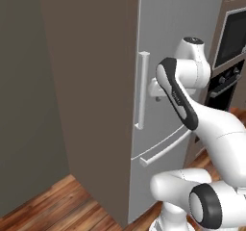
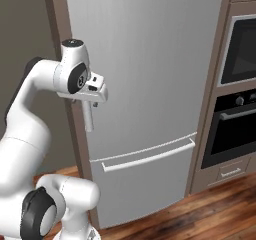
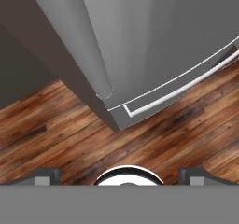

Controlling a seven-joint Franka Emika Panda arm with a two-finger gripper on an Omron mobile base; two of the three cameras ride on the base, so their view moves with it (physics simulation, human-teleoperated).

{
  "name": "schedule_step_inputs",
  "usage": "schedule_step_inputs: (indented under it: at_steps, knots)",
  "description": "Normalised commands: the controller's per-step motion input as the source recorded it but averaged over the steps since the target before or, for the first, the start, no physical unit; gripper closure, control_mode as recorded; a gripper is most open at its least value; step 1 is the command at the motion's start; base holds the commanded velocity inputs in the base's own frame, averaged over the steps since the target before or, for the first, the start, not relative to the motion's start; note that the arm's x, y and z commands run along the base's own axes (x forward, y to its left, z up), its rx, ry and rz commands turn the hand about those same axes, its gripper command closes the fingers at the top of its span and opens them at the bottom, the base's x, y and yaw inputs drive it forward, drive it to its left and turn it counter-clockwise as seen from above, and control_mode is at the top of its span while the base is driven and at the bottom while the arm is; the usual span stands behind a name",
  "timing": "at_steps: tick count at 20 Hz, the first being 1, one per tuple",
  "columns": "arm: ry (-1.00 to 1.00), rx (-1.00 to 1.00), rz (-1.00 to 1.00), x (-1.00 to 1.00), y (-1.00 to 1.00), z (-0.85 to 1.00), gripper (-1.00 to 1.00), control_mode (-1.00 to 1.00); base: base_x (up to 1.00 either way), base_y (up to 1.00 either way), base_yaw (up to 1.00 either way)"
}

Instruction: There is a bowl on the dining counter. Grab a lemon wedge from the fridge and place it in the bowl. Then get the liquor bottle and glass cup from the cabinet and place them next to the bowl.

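The tall silver-grey fridge [image 1: 182, 28] [image 2: 150, 59] [image 3: 163, 31] stands shut, so its inside is hidden. Its vertical bar handle [image 1: 142, 90] [image 2: 88, 119] [image 3: 88, 41] runs down the door's left edge. My gripper [image 1: 156, 97] [image 2: 93, 103] [image 3: 120, 176] hangs open at mid-height of that handle, just to its right and close to the door, pointing down. Nothing is between the fingertips [image 3: 46, 175]. The lemon wedge, bowl, liquor bottle, glass cup, cabinet and dining counter are out of view.
The lower drawer [image 2: 145, 189] has a long horizontal bar handle [image 1: 163, 150] [image 2: 150, 159] [image 3: 177, 90]. A brown panel [image 1: 86, 81] flanks the fridge's left side. Built-in ovens [image 1: 235, 37] [image 2: 235, 84] stand to the right. Wooden floor [image 3: 140, 134] lies below.
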Motion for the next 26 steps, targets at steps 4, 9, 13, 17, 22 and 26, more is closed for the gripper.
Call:
schedule_step_inputs:
  at_steps: [4,9,13,17,22,26]
  knots:
    - [0.00,-0.01,-0.04,0.12,0.39,0.00,-1.00,-1.00,0.00,0.00,0.00]
    - [-0.04,0.00,0.00,0.38,0.12,-0.03,-1.00,-1.00,0.00,0.00,0.00]
    - [-0.18,0.00,0.00,0.41,0.07,-0.09,-1.00,-1.00,0.00,0.00,0.00]
    - [-0.29,0.00,0.00,0.30,0.26,-0.11,-1.00,-1.00,0.00,0.00,0.00]
    - [-0.28,0.00,0.00,0.26,0.24,-0.12,-1.00,-1.00,0.00,0.00,0.00]
    - [-0.21,0.00,-0.01,0.14,0.01,-0.06,-1.00,-1.00,0.00,0.00,0.00]
